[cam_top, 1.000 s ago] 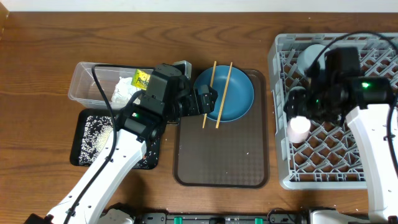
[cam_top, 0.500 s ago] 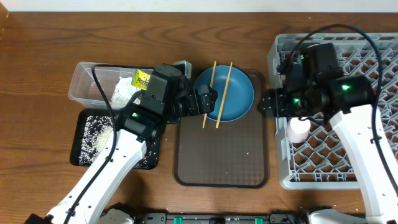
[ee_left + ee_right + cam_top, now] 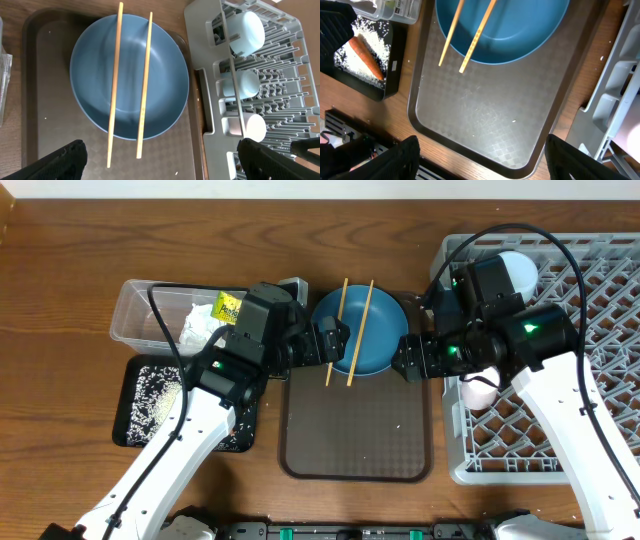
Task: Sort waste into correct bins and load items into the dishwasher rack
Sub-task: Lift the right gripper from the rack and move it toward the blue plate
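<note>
The dark-blue plate (image 3: 385, 330) lies at the back of the brown tray with the pair of wooden chopsticks (image 3: 348, 332) across it. My left gripper (image 3: 331, 346) hovers open at the plate's left edge, and in its wrist view the plate (image 3: 165, 85) and chopsticks (image 3: 114, 85) lie just ahead of the spread fingers. My right gripper (image 3: 412, 358) hangs open and empty over the tray's right rim. The grey dishwasher rack (image 3: 600, 380) on the right holds a pale-pink cup (image 3: 480, 392) and a light-blue cup (image 3: 518, 270). A carrot (image 3: 365, 52) lies on rice in the black tray (image 3: 135, 415).
The clear tub (image 3: 140, 315) at the back left holds a crumpled napkin (image 3: 200, 325) and a yellow-green packet (image 3: 229, 307). The brown tray (image 3: 355, 430) has bare floor in front of the plate. The rack's wall (image 3: 620, 75) stands close on the tray's right side.
My right arm has swung left out of the rack to the tray's right rim, leaving the pink cup standing in the rack. The left arm has not moved.
</note>
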Tool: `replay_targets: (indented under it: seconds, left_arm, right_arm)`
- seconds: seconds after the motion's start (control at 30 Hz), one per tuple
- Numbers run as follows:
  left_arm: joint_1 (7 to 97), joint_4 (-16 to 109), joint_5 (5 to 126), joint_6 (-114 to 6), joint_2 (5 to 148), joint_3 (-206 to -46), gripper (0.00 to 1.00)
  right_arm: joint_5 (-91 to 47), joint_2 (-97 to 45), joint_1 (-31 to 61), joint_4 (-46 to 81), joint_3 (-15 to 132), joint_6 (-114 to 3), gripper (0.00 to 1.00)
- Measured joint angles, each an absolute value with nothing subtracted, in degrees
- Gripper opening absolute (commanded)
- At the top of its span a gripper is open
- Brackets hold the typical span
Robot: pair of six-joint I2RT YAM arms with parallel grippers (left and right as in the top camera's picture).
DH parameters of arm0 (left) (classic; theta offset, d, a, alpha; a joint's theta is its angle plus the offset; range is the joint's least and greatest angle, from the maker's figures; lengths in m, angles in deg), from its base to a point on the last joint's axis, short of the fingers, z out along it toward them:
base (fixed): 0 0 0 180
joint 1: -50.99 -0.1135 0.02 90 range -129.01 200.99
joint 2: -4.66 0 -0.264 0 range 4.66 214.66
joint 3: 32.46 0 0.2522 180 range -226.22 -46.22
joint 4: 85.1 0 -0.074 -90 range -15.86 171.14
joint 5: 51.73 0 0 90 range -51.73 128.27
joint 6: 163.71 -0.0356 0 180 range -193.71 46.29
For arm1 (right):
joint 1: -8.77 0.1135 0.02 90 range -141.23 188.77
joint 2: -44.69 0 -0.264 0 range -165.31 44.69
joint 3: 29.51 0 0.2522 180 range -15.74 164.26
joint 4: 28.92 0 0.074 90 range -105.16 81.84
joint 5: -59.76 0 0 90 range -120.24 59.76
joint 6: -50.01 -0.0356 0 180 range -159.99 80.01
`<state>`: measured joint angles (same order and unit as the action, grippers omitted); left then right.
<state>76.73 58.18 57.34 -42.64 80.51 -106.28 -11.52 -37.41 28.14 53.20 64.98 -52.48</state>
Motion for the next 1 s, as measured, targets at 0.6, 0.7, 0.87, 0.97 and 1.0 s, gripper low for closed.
replay_targets:
  seconds: [0.6, 0.7, 0.87, 0.97, 1.0]
  left_arm:
    - [76.7, 58.2, 57.3, -42.6, 80.5, -106.3, 0.99]
    - [76.7, 58.2, 57.3, -42.7, 80.5, -106.3, 0.99]
    - [76.7, 58.2, 57.3, -42.6, 80.5, -106.3, 0.99]
    - [76.7, 58.2, 57.3, -42.7, 80.5, -106.3, 0.99]
    - [76.7, 58.2, 57.3, -42.6, 80.5, -106.3, 0.99]
  right_arm:
    - [-11.5, -37.4, 29.8, 55.4, 65.0, -54.7, 0.80]
    - [-11.5, -37.4, 31.0, 55.4, 65.0, -54.9, 0.80]
    - [-11.5, -37.4, 33.0, 54.3, 65.0, -54.9, 0.80]
    - [-11.7, -37.4, 34.3, 53.0, 65.0, -55.0, 0.80]
    - [-11.9, -37.4, 34.6, 52.8, 65.0, -55.0, 0.80]
